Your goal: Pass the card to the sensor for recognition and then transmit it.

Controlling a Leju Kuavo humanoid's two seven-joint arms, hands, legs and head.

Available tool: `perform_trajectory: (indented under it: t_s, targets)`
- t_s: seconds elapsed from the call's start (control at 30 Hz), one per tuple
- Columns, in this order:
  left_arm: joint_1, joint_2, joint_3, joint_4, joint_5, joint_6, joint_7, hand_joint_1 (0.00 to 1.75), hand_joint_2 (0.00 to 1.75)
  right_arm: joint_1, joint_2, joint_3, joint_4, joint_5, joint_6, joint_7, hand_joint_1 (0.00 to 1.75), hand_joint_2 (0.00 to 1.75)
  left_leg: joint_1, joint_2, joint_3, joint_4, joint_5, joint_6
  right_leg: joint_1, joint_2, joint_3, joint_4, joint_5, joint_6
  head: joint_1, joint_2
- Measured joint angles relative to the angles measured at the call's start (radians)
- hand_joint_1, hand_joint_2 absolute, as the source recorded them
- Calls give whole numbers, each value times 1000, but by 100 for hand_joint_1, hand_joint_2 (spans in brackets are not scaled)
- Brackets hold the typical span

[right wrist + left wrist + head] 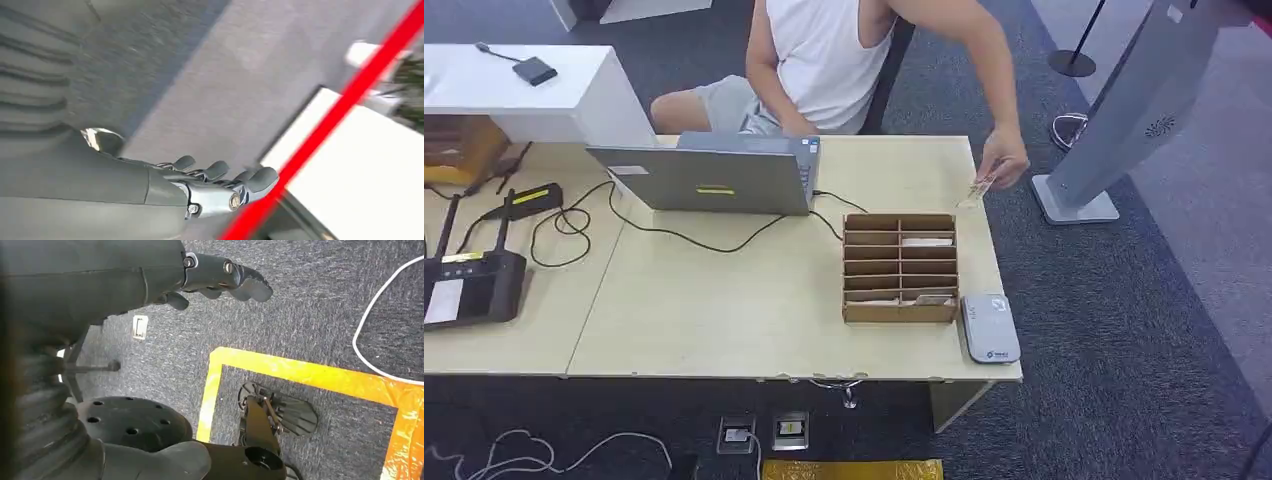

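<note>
Small pale card (977,190), right of centre, pinched by person's hand (1004,160) above light wooden table (724,310). Left hand (220,280) hangs low and right hand (220,185) is raised, fingers loosely spread, holding nothing. Advice: reach out right hand, pinch card edge, then carry flat to grey sensor pad (990,327).

- The head view looks forward and down from high up, over the table (724,320), the card rack (900,268) and a seated person (824,60) at the far side.
- The left wrist view sits close behind the left hand (220,282), facing the carpet (310,305) and yellow floor tape (300,372).
- The right wrist view, blurred, sits close behind the right hand (215,187), facing grey floor (210,90).
- No shared part can be told.
</note>
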Motion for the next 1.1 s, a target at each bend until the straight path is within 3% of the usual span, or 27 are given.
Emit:
perform_trajectory:
  t_s: [0.17, 0.3, 0.33, 0.37, 0.4, 0.43, 0.47, 0.5, 0.53, 0.57, 0.6, 0.63, 0.67, 0.7, 0.73, 0.77, 0.83, 0.9, 1.1]
  targets:
    - [-2, -5, 1, -6, 0, 0, 0, 0, 175, -125, 44, 73, 4, 120, -18, -3, 0, 175, 0, 0, -1, 0, 0, 0, 0, -1, 1, 1, 0, 0, 0, 0]
    - [-13, -6, 1, -18, 0, -2, 10, 0, 175, -184, 129, 217, 2, 120, -18, -27, 0, 175, 2, -2, 3, 0, 2, -2, 2, 0, -1, 1, 0, -1, 0, 0]
    - [-17, -8, 1, -21, 0, -3, 12, 0, 175, -168, 146, 255, -9, 77, 23, 8, 0, 175, 3, -3, 3, 0, 2, -2, 4, -1, 0, 0, -1, -1, -1, 0]
    - [-23, -8, 1, -23, 0, -3, 13, 0, 175, -113, 160, 317, -44, -21, 125, 97, 0, 175, 8, -9, 6, 0, 2, -2, 9, -6, 6, -6, -1, -1, -6, 0]
    - [-26, -11, 1, -26, 0, -4, 14, 0, 175, -39, 163, 397, -99, -164, 249, 231, 0, 175, 12, -16, 12, 3, 2, -2, 15, -13, 12, -14, -1, -1, -4, 0]
    - [-27, -11, 1, -27, 0, -5, 17, 0, 175, 35, 154, 464, -161, -314, 340, 389, 0, 175, 14, -15, 12, 7, 2, -2, 15, -12, 10, -17, 0, 1, 3, 0]
    - [-25, -10, 1, -27, 0, -6, 22, 0, 175, 106, 123, 586, -255, -490, 405, 626, 0, 175, 7, -13, 7, 11, 2, -2, 6, -8, 4, -15, 1, 3, 13, 0]
    - [-22, -10, 0, -27, 0, -8, 25, 0, 175, 151, 83, 694, -365, -616, 398, 828, 0, 175, -5, -6, -3, 9, 7, 4, -8, -3, -6, -5, 3, 6, 23, 0]
    - [-19, -8, 0, -26, 2, -10, 30, 0, 175, 175, 30, 825, -494, -687, 357, 965, 0, 175, -23, 3, -30, 6, 10, 6, -21, 4, -20, 12, 5, 9, 24, 0]
    - [-18, -8, 0, -26, 13, -13, 32, 0, 175, 182, -19, 973, -660, -696, 287, 1054, 0, 175, -37, 20, -50, 2, 5, 10, -34, 17, -38, 22, 5, 10, 22, 0]
    - [-24, -1, 0, -24, 34, -16, 33, 0, 175, 184, -56, 1121, -830, -656, 246, 1048, 0, 175, -40, 27, -47, -2, 0, 11, -41, 36, -47, 30, 4, 10, 15, 0]
    - [-26, 7, 0, -23, 55, -19, 34, 0, 175, 178, -64, 1224, -948, -629, 239, 1028, 0, 175, -35, 40, -39, -3, -12, 8, -38, 57, -45, 27, 4, 10, 15, 0]
    - [-39, 12, 0, -23, 65, -22, 35, 0, 175, 175, -46, 1341, -1048, -609, 238, 1002, 0, 175, -24, 58, -23, -3, -17, 7, -27, 77, -37, 20, 5, 8, 3, 0]
    - [-55, 11, 0, -24, 66, -24, 39, 0, 175, 189, -20, 1429, -1109, -600, 237, 996, 0, 175, -12, 65, -11, -3, -20, 3, -16, 83, -26, 13, 5, 7, -3, 0]
    - [-67, 8, 0, -24, 66, -27, 43, 0, 175, 210, -8, 1504, -1148, -588, 234, 993, 0, 175, -5, 61, -3, -3, -20, 4, -10, 80, -16, 9, 5, 7, -5, 0]
    - [-77, 3, 0, -26, 65, -34, 45, 0, 175, 241, -6, 1590, -1181, -584, 234, 988, 0, 175, -5, 46, -3, -2, -16, 5, -9, 64, -12, 9, 4, 6, -5, 0]
    - [-83, -6, 0, -32, 62, -39, 48, 0, 175, 264, -13, 1708, -1266, -572, 232, 987, 0, 175, -9, 12, -9, -1, -1, 4, -12, 32, -13, 9, 3, 7, -2, 0]
    - [-79, -4, 0, -31, 62, -43, 49, 0, 175, 262, -8, 1793, -1337, -566, 229, 986, 0, 175, -6, -3, -3, 0, 4, 4, -9, 17, -15, 8, 5, 6, 0, 0]
    - [-71, 9, 0, -29, 206, -55, 57, 0, 175, 282, -2, 2003, -1446, -555, 229, 989, 0, 175, -3, -18, -7, 0, 5, 2, -7, 3, -12, 8, 3, 5, -2, 0]
